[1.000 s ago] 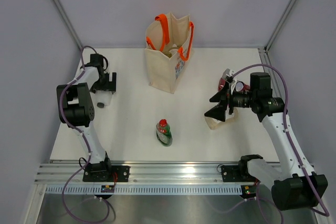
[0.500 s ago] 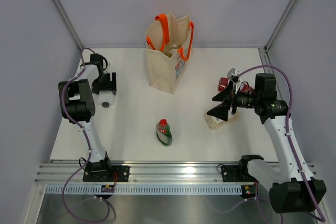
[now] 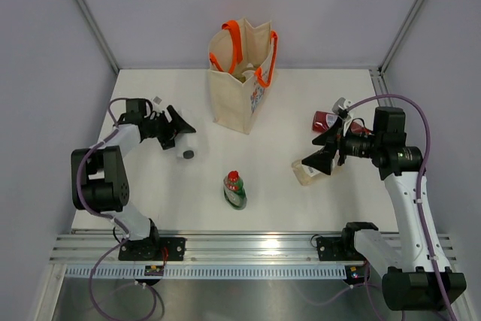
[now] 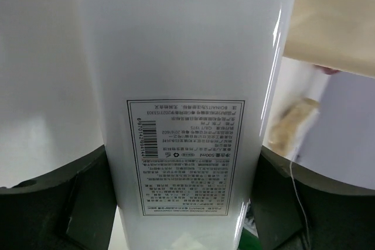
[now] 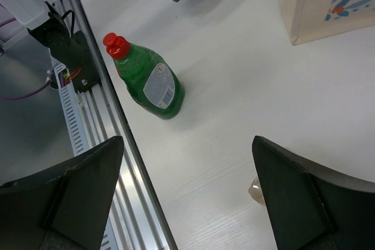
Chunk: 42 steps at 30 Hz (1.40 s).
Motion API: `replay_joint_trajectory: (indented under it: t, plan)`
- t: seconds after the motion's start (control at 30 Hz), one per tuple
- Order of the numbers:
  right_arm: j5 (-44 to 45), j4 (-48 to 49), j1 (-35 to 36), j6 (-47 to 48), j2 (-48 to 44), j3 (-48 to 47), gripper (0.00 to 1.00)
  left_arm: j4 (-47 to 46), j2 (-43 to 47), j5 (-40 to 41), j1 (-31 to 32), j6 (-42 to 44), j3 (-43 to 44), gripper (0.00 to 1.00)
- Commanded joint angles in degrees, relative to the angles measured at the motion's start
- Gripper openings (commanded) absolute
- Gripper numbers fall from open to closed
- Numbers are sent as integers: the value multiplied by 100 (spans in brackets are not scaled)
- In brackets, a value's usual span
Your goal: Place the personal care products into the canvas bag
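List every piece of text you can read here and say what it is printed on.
"500ml": on the white label of the pale bottle held in the left gripper; the rest of its fine print is too small to read.
Green bottle, label: too blurred to read.
Canvas bag, print: a pattern, no letters legible.

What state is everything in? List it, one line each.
Beige canvas bag with orange handles: standing, top open.
Green plastic bottle with red cap: upright, untouched.
White labelled plastic bottle: gripped between left fingers.
Red plastic bottle: lying on table.
Clear pale plastic bottle: lying on table.
Right fingers: open, empty.
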<state>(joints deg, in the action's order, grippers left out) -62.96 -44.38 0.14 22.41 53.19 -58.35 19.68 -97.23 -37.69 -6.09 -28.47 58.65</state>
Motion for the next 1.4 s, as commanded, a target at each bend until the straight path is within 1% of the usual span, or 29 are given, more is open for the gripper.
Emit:
replay_joint_trajectory:
  t: [0.0,0.03,0.17,0.2,0.23,0.3,0.37,0.4,0.43,0.5,0.53,0.57,0.63,0.67,0.7,0.73,0.77,0.8,0.83,0.87,0.9,1.0,1.13,1.17,1.2,1.23,1.27,1.33,1.37]
  plan:
    - [275,-553,-172,360,-54,-291,99,-2307,1117,-1310,116,-1467,-301,0]
    - [293,-615,-181,430,-63,-309,99,-2372,1397,-1354,204,-1669,-354,0]
    - [381,-625,-251,361,-212,-204,100,-2443,1969,-1329,555,-1951,-276,0]
    - [398,-572,-269,334,-247,-177,100,-2443,2067,-1259,565,-2004,-154,0]
    - [407,-546,-313,316,-291,-160,99,-2434,2146,-1197,774,-2092,-74,0]
    - [425,-537,-357,290,-335,-116,99,-2382,2305,-1057,898,-2180,128,0]
    - [425,-537,-427,290,-353,-89,99,-2198,2323,-741,1126,-2093,610,0]
    - [425,-528,-453,290,-353,-80,100,-1831,2288,-418,1206,-1971,838,0]
    - [416,-528,-480,281,-379,-54,100,-1610,2227,-240,1415,-1630,1363,0]
    - [363,-475,-498,264,-388,-10,99,-1030,1902,251,1619,-1312,1928,0]
    - [355,-458,-515,237,-406,33,99,-889,1753,358,1750,-1154,2487,0]
    - [320,-449,-524,228,-414,43,99,-696,1586,446,1786,-1117,2763,0]
    - [293,-449,-533,237,-458,78,99,-554,1032,683,1848,-1082,3299,0]
    - [276,-431,-541,237,-476,95,99,-449,831,771,1865,-1073,3841,0]
    - [267,-414,-542,237,-476,113,100,-378,611,964,1883,-1064,4125,0]
    - [249,-396,-542,220,-494,130,99,-299,174,1035,1918,-1073,4432,0]
    - [214,-387,-542,211,-502,148,100,-176,-66,1123,1944,-1073,5062,0]
    - [196,-344,-550,176,-511,183,100,-97,-538,1289,2014,-1047,5399,0]
    - [179,-317,-550,167,-529,201,100,-9,-769,1404,2050,-1003,5750,0]
    - [153,-282,-550,158,-538,210,99,227,-1006,1553,2102,-933,6493,0]
    - [135,-264,-559,123,-564,227,99,316,-1435,1833,2172,-776,6840,0]
    - [12,-194,-577,53,-617,289,99,221,-1895,2299,2252,-730,7518,1]
    - [-94,-194,-585,26,-739,368,99,-219,-2238,2793,2366,-555,7529,4]
    - [-94,-194,-585,35,-766,385,99,-315,-2369,2837,2401,-476,7538,6]
    - [-94,-185,-594,18,-827,420,100,-298,-2440,2872,2497,-275,7660,10]
    - [-76,-168,-594,9,-845,438,99,-107,-2537,2899,2542,-160,7774,13]
    - [-85,-124,-603,0,-863,456,100,-9,-2686,2951,2647,67,7880,19]
    - [-67,-88,-629,-35,-889,500,99,123,-2722,2969,2744,236,7890,31]
    - [-59,-71,-638,-44,-872,508,99,176,-2714,3074,2840,384,7846,41]
